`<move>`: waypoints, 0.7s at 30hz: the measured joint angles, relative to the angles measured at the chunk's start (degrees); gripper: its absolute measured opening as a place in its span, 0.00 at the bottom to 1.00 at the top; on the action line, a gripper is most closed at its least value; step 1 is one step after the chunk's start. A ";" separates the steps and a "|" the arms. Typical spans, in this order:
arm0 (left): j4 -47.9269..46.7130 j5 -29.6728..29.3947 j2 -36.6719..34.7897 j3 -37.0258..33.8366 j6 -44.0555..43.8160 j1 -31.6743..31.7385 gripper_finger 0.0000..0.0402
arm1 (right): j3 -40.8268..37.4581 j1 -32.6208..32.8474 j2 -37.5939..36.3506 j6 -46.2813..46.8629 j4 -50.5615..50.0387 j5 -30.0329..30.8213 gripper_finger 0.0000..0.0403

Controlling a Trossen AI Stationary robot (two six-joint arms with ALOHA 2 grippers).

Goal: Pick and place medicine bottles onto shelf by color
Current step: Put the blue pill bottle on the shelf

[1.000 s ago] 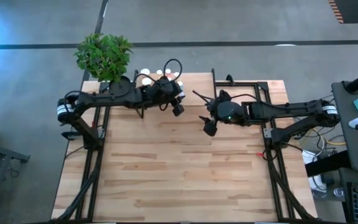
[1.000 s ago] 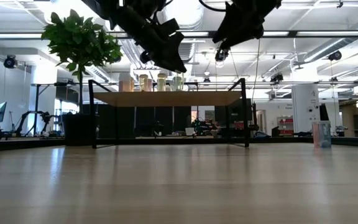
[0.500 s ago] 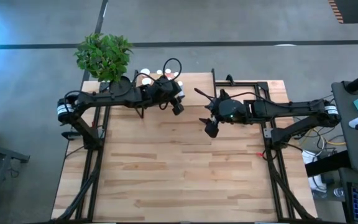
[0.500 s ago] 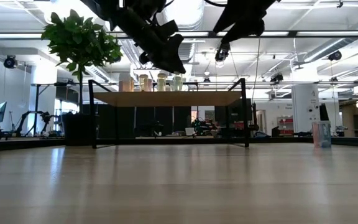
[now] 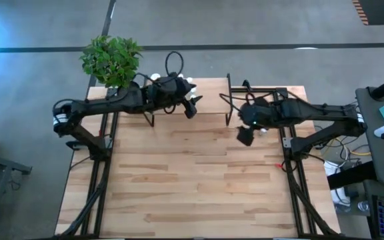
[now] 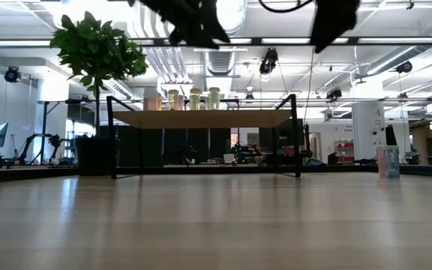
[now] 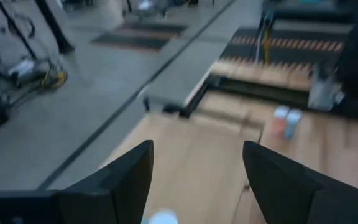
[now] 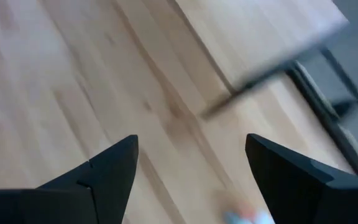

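Low view shows 4 medicine bottles [image 6: 191,99] standing in a row on the shelf [image 6: 201,118]. I judge them light, stiff and smooth, so best pinched at the body under the cap. Left hand [image 7: 197,180] is spread above that shelf; right hand [image 8: 191,180] is spread over the tabletop [image 5: 199,180], holding nothing.
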 joint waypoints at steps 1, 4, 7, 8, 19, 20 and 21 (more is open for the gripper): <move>0.28 0.07 -0.23 0.72 0.02 -0.24 0.57 | 1.17 0.00 -0.01 0.11 -3.80 0.79 0.71; 0.24 0.05 -0.50 2.61 0.03 -0.62 0.57 | 1.49 0.15 -1.60 2.93 -12.57 3.64 0.71; 0.34 0.08 -0.53 3.74 0.04 -0.92 0.57 | -2.34 0.93 -5.94 8.22 -15.53 5.82 0.71; 0.36 0.08 -0.58 3.79 0.04 -0.98 0.57 | -4.11 1.28 -7.67 10.18 -15.42 6.74 0.71; 0.04 0.26 -0.54 4.07 2.23 -1.17 0.57 | -22.94 2.01 -18.67 27.21 -14.76 10.93 0.71; 0.11 0.35 -0.54 4.38 3.51 -1.17 0.57 | -24.15 2.30 -18.95 28.92 -14.23 11.41 0.71; 0.14 0.45 -0.54 4.72 5.18 -1.17 0.57 | -25.26 2.75 -19.28 29.88 -13.05 12.41 0.71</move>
